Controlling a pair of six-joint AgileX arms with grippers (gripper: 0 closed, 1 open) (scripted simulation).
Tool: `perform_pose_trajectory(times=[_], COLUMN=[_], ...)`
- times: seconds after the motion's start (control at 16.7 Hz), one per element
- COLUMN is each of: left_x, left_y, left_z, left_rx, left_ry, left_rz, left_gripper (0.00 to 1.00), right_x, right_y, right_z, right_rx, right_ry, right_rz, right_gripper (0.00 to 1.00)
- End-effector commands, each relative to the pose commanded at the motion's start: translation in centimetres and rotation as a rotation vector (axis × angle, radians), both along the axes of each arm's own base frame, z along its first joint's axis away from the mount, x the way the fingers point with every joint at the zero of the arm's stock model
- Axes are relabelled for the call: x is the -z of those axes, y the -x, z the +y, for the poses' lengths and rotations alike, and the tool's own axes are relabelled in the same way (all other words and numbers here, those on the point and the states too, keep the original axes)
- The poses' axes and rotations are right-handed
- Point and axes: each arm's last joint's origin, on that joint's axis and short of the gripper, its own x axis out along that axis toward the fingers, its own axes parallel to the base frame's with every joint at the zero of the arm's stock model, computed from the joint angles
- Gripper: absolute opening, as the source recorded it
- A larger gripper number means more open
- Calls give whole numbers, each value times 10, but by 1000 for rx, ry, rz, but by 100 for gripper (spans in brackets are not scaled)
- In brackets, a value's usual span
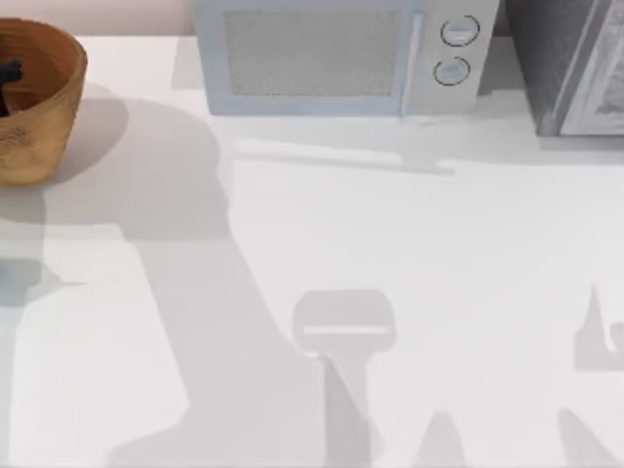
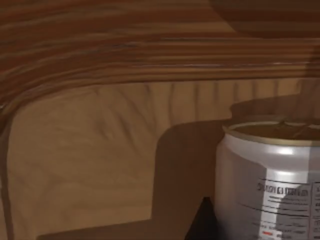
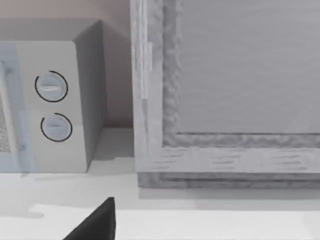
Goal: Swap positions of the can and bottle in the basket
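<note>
Woven brown wicker makes up the basket [image 1: 39,107], which sits at the far left of the table [image 1: 390,292], well to the left of the white microwave [image 1: 341,54]. Something small and dark [image 1: 8,78] pokes up inside the basket, but I cannot tell what it is. In the left wrist view, the can [image 2: 270,185] stands upright inside the basket, close to its ribbed wall [image 2: 100,50]. A dark fingertip [image 2: 202,222] of the left gripper sits just beside the can. I cannot tell if it grips anything. In the right wrist view, a dark fingertip [image 3: 97,222] of the right gripper hangs over the table near the microwave [image 3: 50,100] and a grey cabinet [image 3: 225,100].
</note>
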Motion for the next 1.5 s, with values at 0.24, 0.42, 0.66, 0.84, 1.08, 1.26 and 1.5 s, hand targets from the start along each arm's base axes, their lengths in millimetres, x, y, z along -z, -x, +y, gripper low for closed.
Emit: perform_pose_trajectory(times=[0.24, 0.42, 0.66, 0.84, 1.08, 1.26, 1.5], left_x=[0, 0, -27, -48, -107, -161, -205], left_y=[0, 0, 8, 17, 51, 101, 197], left_z=[0, 0, -4, -4, -15, -34, -67], left_rx=[0, 0, 4, -22, -59, -82, -105], left_ry=[0, 0, -2, -27, -94, -154, -221], left_rz=[0, 0, -32, -73, -222, -396, -660], left_gripper=[0, 0, 0, 0, 0, 0, 0], right_x=[0, 0, 0, 0, 0, 0, 0], right_y=[0, 0, 0, 0, 0, 0, 0], right_z=[0, 0, 0, 0, 0, 0, 0], right_rx=[0, 0, 0, 0, 0, 0, 0], right_ry=[0, 0, 0, 0, 0, 0, 0], right_rz=[0, 0, 0, 0, 0, 0, 0], right_gripper=[100, 100, 100, 100, 100, 100, 100])
